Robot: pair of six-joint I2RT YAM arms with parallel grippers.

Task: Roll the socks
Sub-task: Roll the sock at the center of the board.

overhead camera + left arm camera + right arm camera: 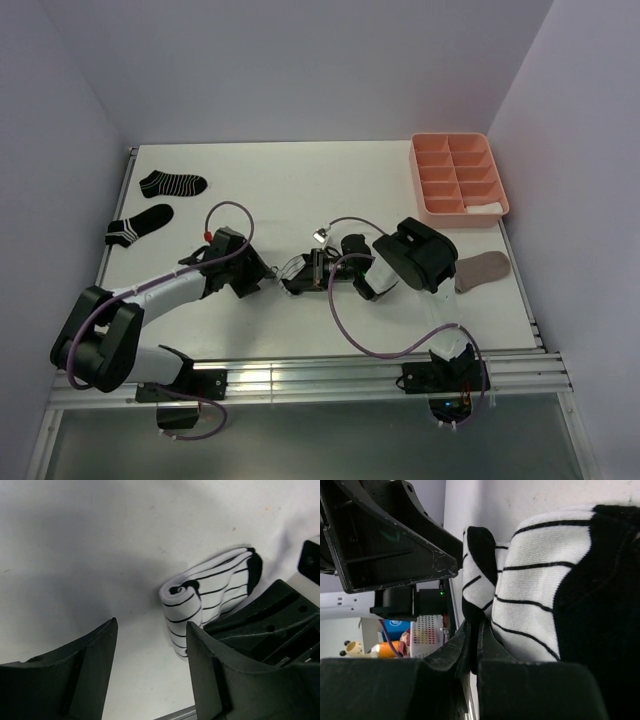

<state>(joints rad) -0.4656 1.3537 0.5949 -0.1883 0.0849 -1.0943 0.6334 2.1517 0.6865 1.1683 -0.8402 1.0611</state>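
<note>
The white thin-striped sock (210,587) with black toe and heel lies partly rolled on the table, its coil end facing my left gripper (152,625). That gripper is open and holds nothing; the roll sits just past its right finger (212,672). My right gripper (476,632) is shut on the sock's black edge, with the striped fabric (535,580) bunched above its fingers. From above, the striped sock (293,270) lies between the left gripper (258,278) and the right gripper (320,268). Two black white-striped socks (172,183) (140,224) lie at the far left. A taupe sock (483,270) lies at the right.
A pink compartment tray (432,160) stands at the back right with something white (483,208) in its near corner cell. White walls close in the table on three sides. A metal rail (300,375) runs along the near edge.
</note>
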